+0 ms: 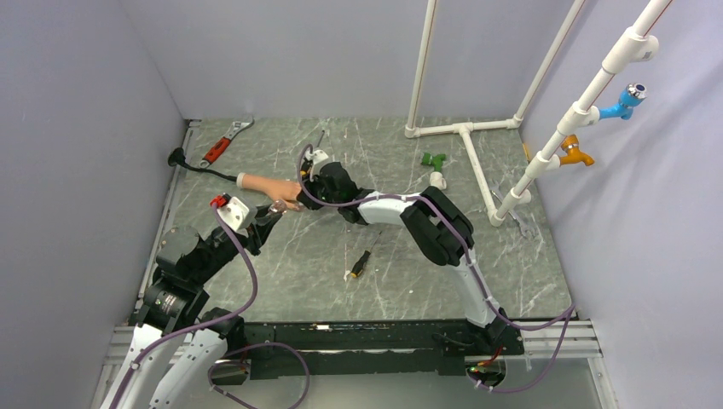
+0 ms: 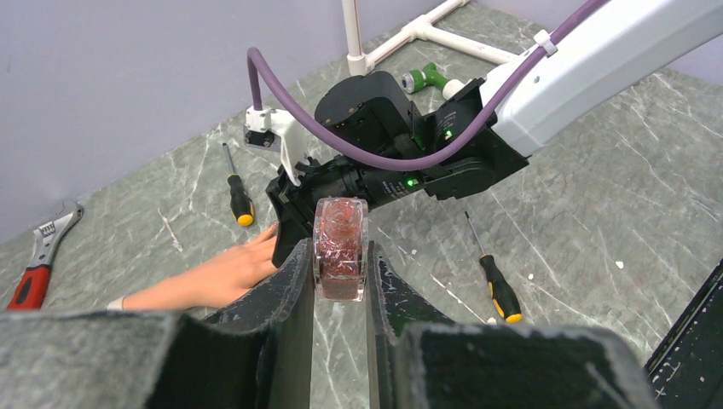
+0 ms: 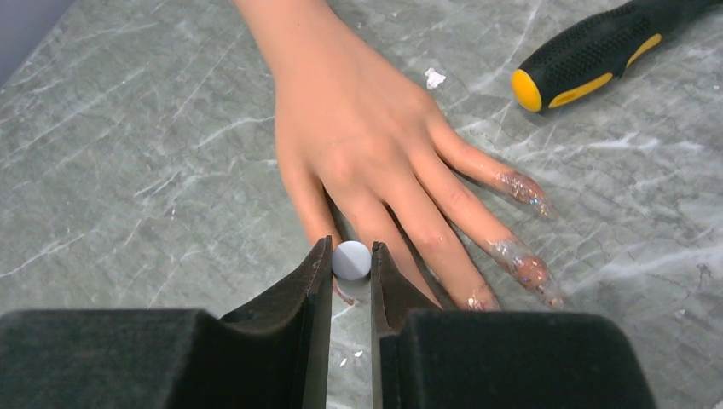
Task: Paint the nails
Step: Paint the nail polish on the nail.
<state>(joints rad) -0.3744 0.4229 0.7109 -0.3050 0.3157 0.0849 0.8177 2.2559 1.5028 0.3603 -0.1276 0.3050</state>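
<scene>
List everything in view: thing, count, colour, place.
mannequin hand: one, flesh-coloured, on table
nails: three seen, glittery, fingertips
polish bottle: one, pink glitter, held upright
brush cap: one, white, over the hand
screwdrivers: two, black-yellow handles, on table
adjustable wrench: one, red handle, far left
cable: one, black, far left
pipe frame: one, white, far right
valve fitting: one, green, beside pipe frame
taps: two, blue and orange, on pipe frame
left gripper: black, shut on polish bottle
right gripper: black, shut on brush cap

Far left, red-handled metal wrench [image 1: 225,141]. Near middle, black-and-yellow screwdriver [image 1: 361,264]. Far right, small green plastic piece [image 1: 434,159] beside white pipes [image 1: 465,129].
</scene>
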